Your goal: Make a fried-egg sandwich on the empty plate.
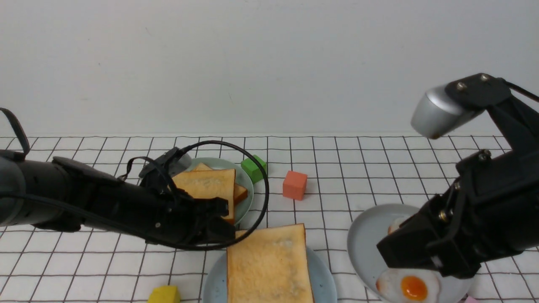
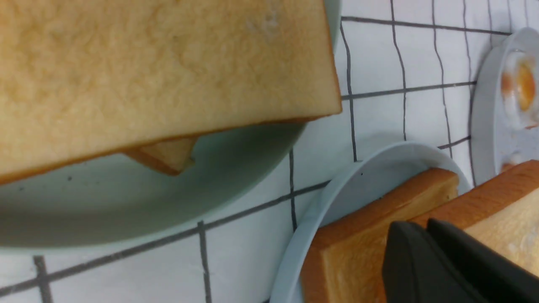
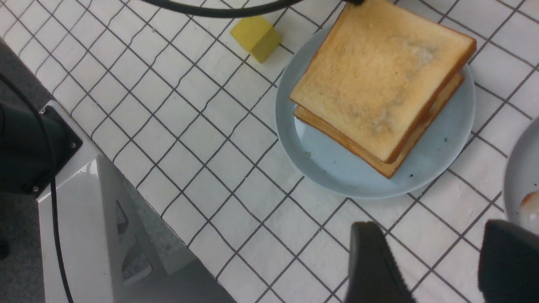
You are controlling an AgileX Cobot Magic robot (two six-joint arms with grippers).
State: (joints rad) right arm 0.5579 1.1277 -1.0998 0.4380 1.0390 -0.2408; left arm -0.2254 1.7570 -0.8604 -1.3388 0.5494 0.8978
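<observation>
So the left end effector [image 2: 421,229] was clenched right by the sandwich [image 3: 379,80], and the right end effector [image 3: 431,235] was spread open, nothing in it.

Three round plates, one pale sky-blue [image 3: 337,172], one grey [image 1: 362,235], one pale sage-green [image 1: 249,202]; two white, orange-yolked fried eggs [image 1: 414,288] on grey; one green [image 1: 252,169], one orange-red [image 1: 294,185], one yellow cube [image 3: 255,38].
</observation>
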